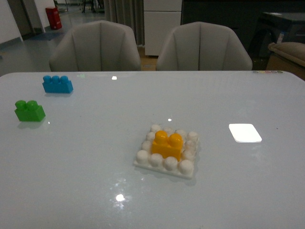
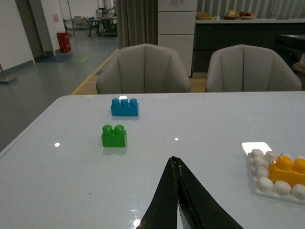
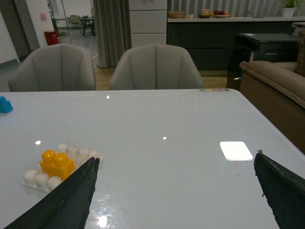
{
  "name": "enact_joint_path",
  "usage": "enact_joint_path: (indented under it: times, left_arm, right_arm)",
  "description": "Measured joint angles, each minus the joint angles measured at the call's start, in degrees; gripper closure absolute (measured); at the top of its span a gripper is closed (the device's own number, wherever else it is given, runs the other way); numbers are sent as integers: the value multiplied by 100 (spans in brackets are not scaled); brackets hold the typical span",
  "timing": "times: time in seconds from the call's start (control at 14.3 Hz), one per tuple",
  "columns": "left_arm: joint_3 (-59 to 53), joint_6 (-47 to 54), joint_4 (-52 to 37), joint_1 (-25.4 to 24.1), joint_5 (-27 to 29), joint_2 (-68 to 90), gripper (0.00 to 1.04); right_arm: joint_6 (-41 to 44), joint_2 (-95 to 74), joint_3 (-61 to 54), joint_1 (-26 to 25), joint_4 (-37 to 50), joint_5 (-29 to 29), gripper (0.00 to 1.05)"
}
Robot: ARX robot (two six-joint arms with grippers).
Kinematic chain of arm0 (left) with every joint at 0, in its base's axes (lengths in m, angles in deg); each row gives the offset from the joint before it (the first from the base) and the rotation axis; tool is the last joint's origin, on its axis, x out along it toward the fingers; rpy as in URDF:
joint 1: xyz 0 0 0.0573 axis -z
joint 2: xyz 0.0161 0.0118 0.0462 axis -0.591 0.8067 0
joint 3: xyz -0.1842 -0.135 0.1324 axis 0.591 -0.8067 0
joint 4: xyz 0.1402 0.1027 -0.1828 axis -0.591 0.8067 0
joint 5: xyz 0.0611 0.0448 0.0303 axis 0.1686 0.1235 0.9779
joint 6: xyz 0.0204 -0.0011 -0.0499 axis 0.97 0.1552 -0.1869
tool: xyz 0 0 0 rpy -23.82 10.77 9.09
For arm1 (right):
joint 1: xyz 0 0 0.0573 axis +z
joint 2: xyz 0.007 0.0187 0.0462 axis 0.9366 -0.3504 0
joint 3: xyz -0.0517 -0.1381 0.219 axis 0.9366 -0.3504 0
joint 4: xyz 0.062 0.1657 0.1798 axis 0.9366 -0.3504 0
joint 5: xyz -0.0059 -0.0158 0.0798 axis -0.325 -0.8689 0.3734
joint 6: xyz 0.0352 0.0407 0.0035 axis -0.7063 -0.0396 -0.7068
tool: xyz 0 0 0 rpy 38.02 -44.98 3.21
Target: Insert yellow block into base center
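The yellow block (image 1: 167, 144) sits upright on the middle studs of the white studded base (image 1: 186, 168) near the table's centre. Both also show in the left wrist view, block (image 2: 287, 171) on base (image 2: 265, 184), and in the right wrist view, block (image 3: 56, 164) on base (image 3: 37, 179). My left gripper (image 2: 173, 160) is shut and empty, above the table left of the base. My right gripper (image 3: 176, 160) is wide open and empty, above the table right of the base. Neither arm shows in the front view.
A green two-stud brick (image 1: 29, 110) and a blue three-stud brick (image 1: 57, 84) sit at the table's far left. A flat white rectangle (image 1: 245, 132) lies right of the base. Two grey chairs (image 1: 95, 46) stand behind the table.
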State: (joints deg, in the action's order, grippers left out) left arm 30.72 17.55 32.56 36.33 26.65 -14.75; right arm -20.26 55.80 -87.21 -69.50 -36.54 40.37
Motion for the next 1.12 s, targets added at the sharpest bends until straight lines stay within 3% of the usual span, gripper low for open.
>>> enact_joint_path:
  times: [0.35, 0.49, 0.77, 1.12]
  left_arm:
    - [0, 0, 542, 0, 0, -527, 103]
    - [0, 0, 1637, 0, -4, -1344, 103]
    - [2, -4, 1561, 0, -2, -1482, 102]
    - [2, 0, 1576, 0, -2, -1482, 43]
  right_arm:
    - [0, 0, 0, 0, 0, 0, 6]
    - [0, 0, 0, 0, -2, -2, 6]
    - [0, 0, 0, 0, -2, 0, 6]
    - [0, 0, 0, 0, 0, 0, 6]
